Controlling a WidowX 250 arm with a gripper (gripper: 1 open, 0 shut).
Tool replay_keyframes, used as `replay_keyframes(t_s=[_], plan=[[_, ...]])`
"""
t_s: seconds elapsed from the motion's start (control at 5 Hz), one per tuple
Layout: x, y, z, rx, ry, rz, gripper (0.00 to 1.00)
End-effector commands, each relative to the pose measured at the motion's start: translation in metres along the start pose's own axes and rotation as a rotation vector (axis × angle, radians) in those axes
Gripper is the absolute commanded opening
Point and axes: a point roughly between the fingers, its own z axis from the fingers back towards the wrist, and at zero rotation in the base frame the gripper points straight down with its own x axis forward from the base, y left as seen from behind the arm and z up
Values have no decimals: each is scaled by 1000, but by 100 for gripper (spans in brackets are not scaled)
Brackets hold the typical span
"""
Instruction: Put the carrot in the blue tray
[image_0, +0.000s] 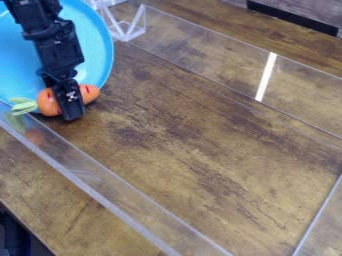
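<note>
Gripper (62, 106) is pointing nearly straight down at the left edge of the scene, black jaws clamping tight across the carrot's middle, so it is reading as closed on the carrot.

Wooden table (201, 130) is taking up most of the view, dark grain, glare streak on the right, a clear raised lip running along the near edge. Blue tray (91, 55) is sitting at the top left, round, shallow rim, partly cut off by the frame and partly hidden by the arm. Carrot (83, 94) is held in the jaws at the tray's near rim, overlapping it; orange body is showing on both sides of the jaws, and a bit of green, likely the leafy top, is poking out at the far left.

Handling, as a judgement: it is looking like a light, hard plastic toy, stiff, not fragile. The rounded, tapering body is probably slippery and could roll or squirt out under a pinch. Gripping across the thick middle is looking like the sensible hold; the thin tip and the leaves are offering less to hold. Clearing the tray's shallow rim is needing only a small lift.
</note>
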Motion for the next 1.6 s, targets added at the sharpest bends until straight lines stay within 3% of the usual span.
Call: replay_keyframes(t_s=[0.0,1.2,1.4], plan=[[2,5,8,7,-22,28,0],[7,11,24,-9,-63,116,0],[8,10,28,-18,-69,136,100]])
